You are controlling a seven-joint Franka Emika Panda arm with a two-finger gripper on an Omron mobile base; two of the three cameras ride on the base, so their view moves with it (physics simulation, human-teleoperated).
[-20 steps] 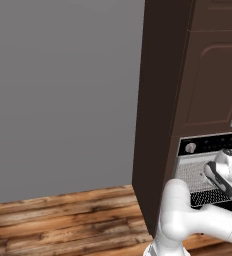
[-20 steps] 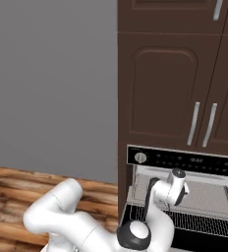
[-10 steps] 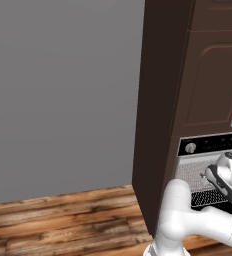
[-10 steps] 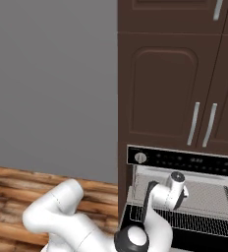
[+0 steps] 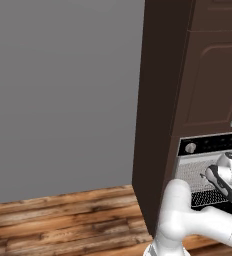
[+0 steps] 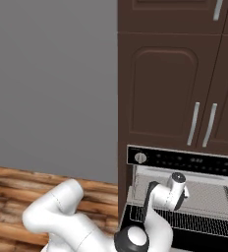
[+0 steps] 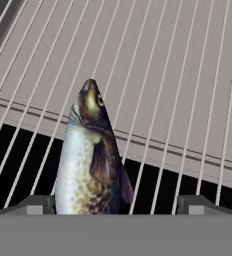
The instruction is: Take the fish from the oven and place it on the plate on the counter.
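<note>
Now our gripper [image 7: 115, 205] sits over the wire rack [image 7: 188, 100], tips spread either side of the fish [image 7: 90, 160]; we can't tell if they pinch it.

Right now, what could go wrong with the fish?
The fish sits between the gripper fingertips, which look spread wide on either side of it, so it could slip out if lifted too soon. It could also snag on the oven's wire rack on the way out.

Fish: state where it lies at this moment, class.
In the hand view the fish lies on the oven's wire rack, at lower centre-left, between the gripper fingertips, its head pointing to the top of the view.
</note>
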